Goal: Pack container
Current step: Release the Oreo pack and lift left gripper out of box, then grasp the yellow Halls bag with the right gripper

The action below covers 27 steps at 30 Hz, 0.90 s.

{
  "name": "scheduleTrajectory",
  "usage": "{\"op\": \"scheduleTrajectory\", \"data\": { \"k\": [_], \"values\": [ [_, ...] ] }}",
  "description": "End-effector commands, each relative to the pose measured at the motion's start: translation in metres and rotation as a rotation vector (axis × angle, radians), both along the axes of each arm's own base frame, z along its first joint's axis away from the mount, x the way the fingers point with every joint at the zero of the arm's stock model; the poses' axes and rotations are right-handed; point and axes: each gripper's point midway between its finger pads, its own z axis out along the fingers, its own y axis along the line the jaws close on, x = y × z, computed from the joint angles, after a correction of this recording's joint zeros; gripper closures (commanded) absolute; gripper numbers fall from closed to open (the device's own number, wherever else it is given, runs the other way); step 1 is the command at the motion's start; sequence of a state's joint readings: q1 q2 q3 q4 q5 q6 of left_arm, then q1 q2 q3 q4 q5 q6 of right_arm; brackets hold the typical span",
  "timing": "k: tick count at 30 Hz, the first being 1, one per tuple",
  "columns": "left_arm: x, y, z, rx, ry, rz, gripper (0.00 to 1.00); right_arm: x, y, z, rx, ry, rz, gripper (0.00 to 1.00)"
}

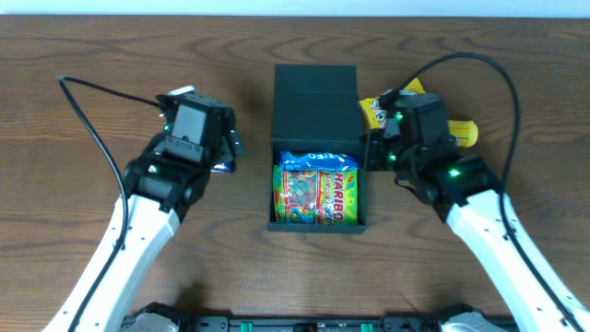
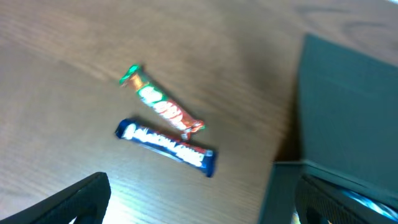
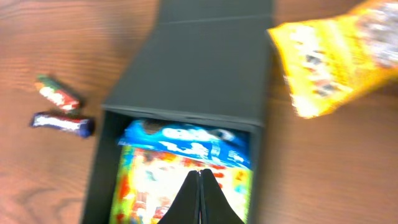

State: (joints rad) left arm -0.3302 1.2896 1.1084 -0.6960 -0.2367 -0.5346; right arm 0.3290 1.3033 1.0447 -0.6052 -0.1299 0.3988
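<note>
Teal container [image 1: 315, 92] sits beside the right hand [image 3: 199, 180], pinched closed; left hand [image 2: 202, 200] spread wide.

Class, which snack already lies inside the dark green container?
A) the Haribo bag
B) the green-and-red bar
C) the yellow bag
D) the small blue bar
A: the Haribo bag lies in the open container, while the yellow bag, blue bar and green-and-red bar lie outside it.

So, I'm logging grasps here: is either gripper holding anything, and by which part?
Nothing is held. The left gripper is open and empty; the right gripper is shut with nothing between its fingers.
</note>
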Motion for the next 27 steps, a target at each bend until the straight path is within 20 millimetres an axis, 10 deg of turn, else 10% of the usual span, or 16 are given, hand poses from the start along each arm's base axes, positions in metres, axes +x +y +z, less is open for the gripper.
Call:
{"op": "scheduleTrajectory", "data": {
  "k": [1, 6, 8, 11, 17, 27],
  "values": [
    [-0.006, 0.003, -0.037, -0.043, 0.117, 0.020, 0.05, 0.007, -0.041, -0.004, -0.081, 0.010, -0.150, 0.99],
    [-0.006, 0.001, -0.053, -0.048, 0.173, 0.015, 0.05, 0.030, -0.107, -0.019, -0.199, 0.011, -0.361, 0.79],
    [-0.006, 0.001, -0.053, -0.047, 0.173, 0.015, 0.05, 0.040, -0.127, -0.030, -0.223, 0.023, -0.393, 0.45],
    [-0.007, 0.001, -0.053, -0.047, 0.175, 0.015, 0.05, 0.046, -0.154, -0.061, -0.186, 0.114, -0.467, 0.20],
    [-0.005, 0.000, -0.053, -0.053, 0.168, 0.013, 0.05, 0.050, -0.163, -0.109, 0.092, 0.295, -0.676, 0.18],
    [-0.002, -0.002, -0.051, -0.060, 0.154, 0.010, 0.05, 0.146, -0.121, -0.085, -0.031, 0.136, -0.434, 0.14]
  ]
}}
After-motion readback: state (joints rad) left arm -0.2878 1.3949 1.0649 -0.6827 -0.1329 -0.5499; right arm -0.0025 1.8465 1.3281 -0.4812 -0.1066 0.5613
